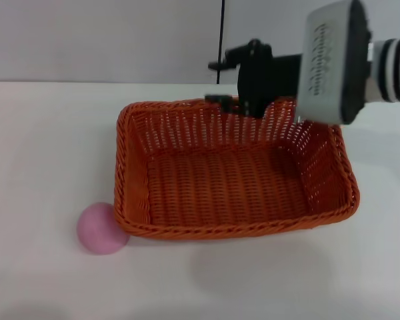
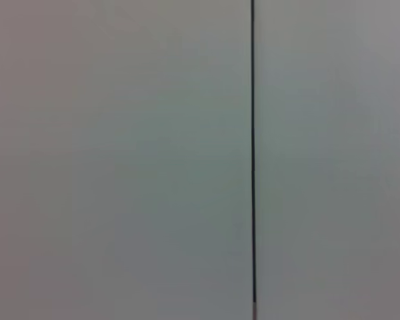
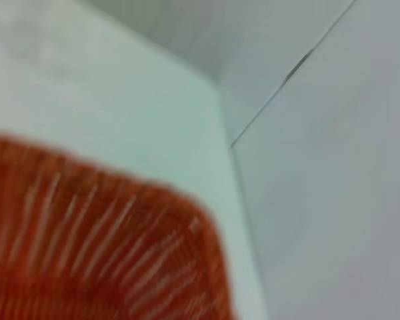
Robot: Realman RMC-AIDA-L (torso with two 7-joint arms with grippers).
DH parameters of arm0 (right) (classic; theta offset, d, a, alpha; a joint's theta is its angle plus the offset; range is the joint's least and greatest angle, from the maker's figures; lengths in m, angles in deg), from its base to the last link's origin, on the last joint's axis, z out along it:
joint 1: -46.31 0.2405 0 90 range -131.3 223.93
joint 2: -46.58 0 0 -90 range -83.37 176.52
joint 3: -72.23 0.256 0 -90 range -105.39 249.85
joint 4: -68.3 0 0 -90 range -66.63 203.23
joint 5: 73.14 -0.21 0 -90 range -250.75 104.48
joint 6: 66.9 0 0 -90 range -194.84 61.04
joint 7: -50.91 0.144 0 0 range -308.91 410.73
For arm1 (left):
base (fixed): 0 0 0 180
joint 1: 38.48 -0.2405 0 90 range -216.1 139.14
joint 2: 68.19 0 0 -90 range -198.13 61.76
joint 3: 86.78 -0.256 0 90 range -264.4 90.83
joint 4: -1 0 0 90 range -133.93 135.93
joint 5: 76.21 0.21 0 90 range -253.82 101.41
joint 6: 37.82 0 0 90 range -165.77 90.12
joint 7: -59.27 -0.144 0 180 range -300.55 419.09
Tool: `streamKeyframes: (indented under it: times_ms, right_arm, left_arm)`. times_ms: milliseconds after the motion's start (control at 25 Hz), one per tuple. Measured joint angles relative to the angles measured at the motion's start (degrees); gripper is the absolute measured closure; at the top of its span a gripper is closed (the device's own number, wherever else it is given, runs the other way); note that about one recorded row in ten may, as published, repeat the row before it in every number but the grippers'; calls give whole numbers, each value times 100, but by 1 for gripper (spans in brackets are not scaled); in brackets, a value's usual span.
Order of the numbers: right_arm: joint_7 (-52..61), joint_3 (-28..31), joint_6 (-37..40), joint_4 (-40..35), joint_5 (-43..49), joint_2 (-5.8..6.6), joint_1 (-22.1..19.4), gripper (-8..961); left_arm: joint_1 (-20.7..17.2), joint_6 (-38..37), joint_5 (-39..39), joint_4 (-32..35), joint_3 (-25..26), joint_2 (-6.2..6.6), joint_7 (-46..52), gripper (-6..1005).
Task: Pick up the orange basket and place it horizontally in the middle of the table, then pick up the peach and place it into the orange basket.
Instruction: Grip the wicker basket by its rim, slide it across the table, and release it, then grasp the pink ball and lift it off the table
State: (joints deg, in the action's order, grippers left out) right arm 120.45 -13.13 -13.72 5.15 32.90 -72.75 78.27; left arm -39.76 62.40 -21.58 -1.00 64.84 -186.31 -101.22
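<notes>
The white counter [image 1: 40, 147] spans the view; the orange basket [image 1: 233, 180] lies long side across, roughly mid-counter; the right gripper [image 1: 237, 103] moves above its far rim, its jaws free of the rim; the peach [image 1: 101, 228] touches the basket's near-left corner. The placing step looks nearly done; next, reach for the peach. The left gripper is out of sight.
</notes>
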Motion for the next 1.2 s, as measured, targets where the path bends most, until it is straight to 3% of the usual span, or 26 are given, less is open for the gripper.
streamKeyframes:
  times_ms: [120, 200, 320, 440, 560, 680, 760, 840, 960, 1200]
  right_arm:
    - [-450, 60, 18, -442, -1286, 9, -563, 485]
    - [-896, 116, 141, -633, -2349, 19, -992, 485]
    - [-1723, 226, 660, -610, -4015, 22, -1659, 485]
    - [-2657, 325, 1613, -59, -5638, 12, -2205, 486]
    - [-3381, 536, 2892, 1128, -6909, 13, -2437, 486]
    - [-3835, 882, 4097, 2602, -7619, 28, -2382, 486]
    - [-3936, 1166, 4588, 3380, -7848, 30, -2351, 486]
    - [-4005, 1498, 4907, 3993, -7918, 32, -2344, 486]
    - [-4144, 1910, 5161, 4675, -7921, 40, -2401, 486]
    - [-4216, 2049, 5282, 5058, -7921, 48, -2465, 485]
  left_arm:
    - [-25, 2, 14, -249, -464, 10, 83, 557]
    - [-105, -30, 24, -658, -1122, 54, 366, 558]
    - [-186, -151, 206, -1225, -1791, 189, 954, 560]
    - [-138, -264, 869, -1604, -1938, 308, 1403, 561]
    - [-64, -406, 1666, -2030, -1931, 303, 1585, 563]
    - [-44, -664, 2418, -2628, -1908, 195, 1978, 565]
    - [-13, -999, 3187, -3267, -1922, 72, 2608, 566]
    - [35, -1148, 3592, -3509, -1936, 28, 2901, 567]
    - [228, -1308, 4138, -3599, -1956, -5, 3110, 569]
    - [522, -1421, 4537, -3430, -1970, -25, 3100, 572]
